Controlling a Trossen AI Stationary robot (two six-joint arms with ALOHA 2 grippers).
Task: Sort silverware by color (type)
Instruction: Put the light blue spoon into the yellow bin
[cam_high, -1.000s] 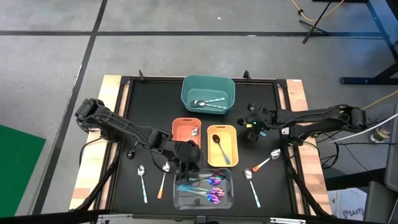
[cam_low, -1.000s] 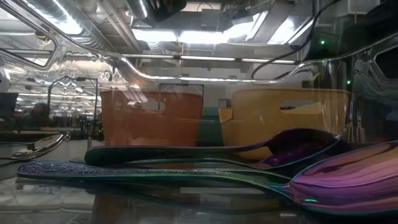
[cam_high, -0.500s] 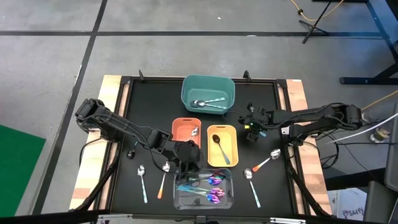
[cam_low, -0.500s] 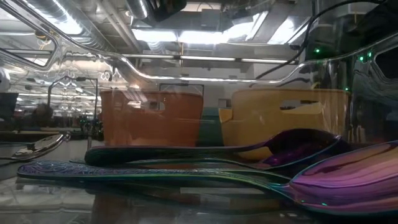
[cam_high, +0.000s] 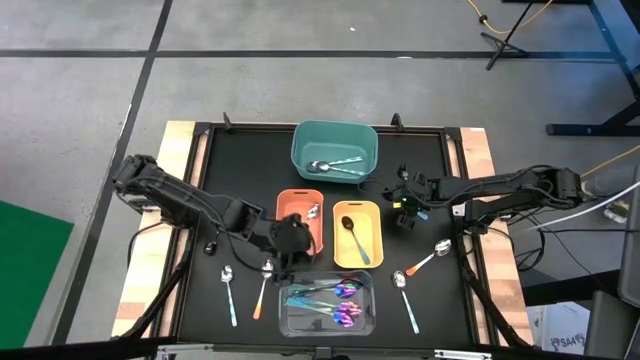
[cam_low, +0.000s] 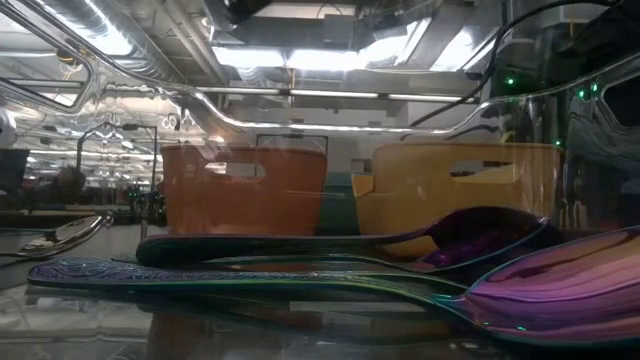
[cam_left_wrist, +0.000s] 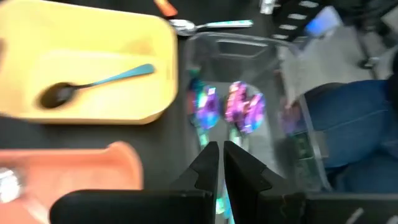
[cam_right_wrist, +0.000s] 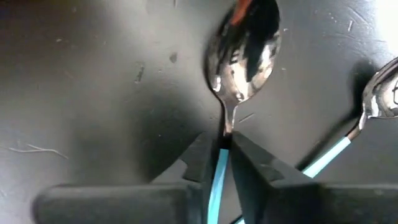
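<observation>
The right gripper (cam_right_wrist: 222, 163) was closed on the neck of a teal-handled spoon (cam_right_wrist: 242, 46) lying on the counter (cam_high: 240, 170), right of the yellow bin (cam_high: 357, 234) and near the teal bin (cam_high: 334, 150). A second teal-handled spoon (cam_right_wrist: 379, 99) lay just beside it. The left gripper (cam_left_wrist: 221, 163) was closed and empty, positioned between the orange bin (cam_high: 299, 212) and the clear bin (cam_high: 330, 303). Sorting appeared partly complete: silver pieces lay in the teal bin, a black-headed spoon (cam_high: 350, 232) in the yellow bin, and iridescent purple-teal pieces (cam_high: 335, 300) in the clear bin. Several loose spoons remained on the near side of the counter. The gripped spoon had a polished, reflective bowl and a slim handle.
</observation>
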